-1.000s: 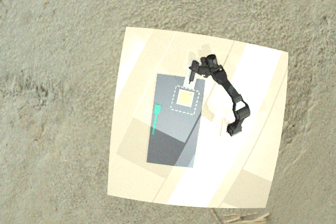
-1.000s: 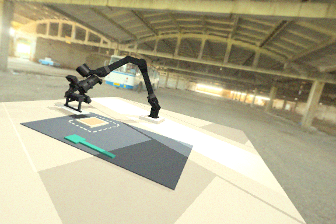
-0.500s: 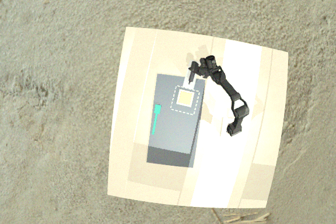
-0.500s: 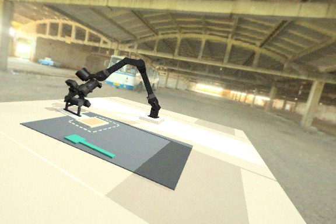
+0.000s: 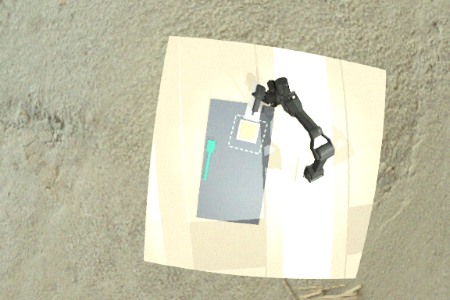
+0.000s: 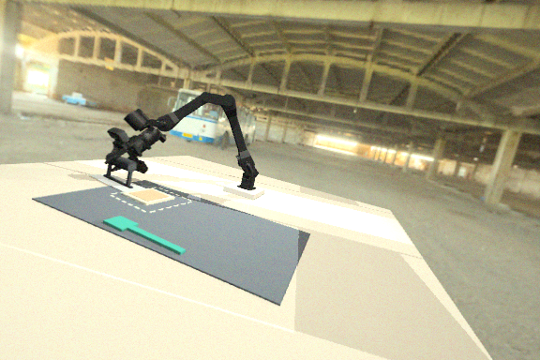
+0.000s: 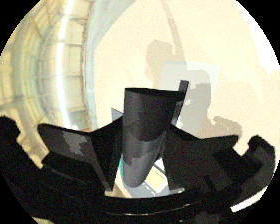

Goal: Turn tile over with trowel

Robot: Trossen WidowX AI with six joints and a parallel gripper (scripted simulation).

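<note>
Beside the square tile [image 5: 248,131] [image 6: 149,196] [image 7: 156,179], partly open jaws grip the round black handle [image 5: 257,99] [image 6: 123,164] [image 7: 146,120] of the flat, pale trowel [image 5: 252,116] [image 6: 109,181] [image 7: 195,112].

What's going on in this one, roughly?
A robot arm's gripper is shut on the dark handle of a pale-bladed trowel. The blade's front end is close beside the tile, though whether they touch is unclear. The tile lies flat within the dashed outline, its yellowish square facing up, so it seems the flip is still to be done. A teal paddle-shaped tool lies unused on the mat.
</note>
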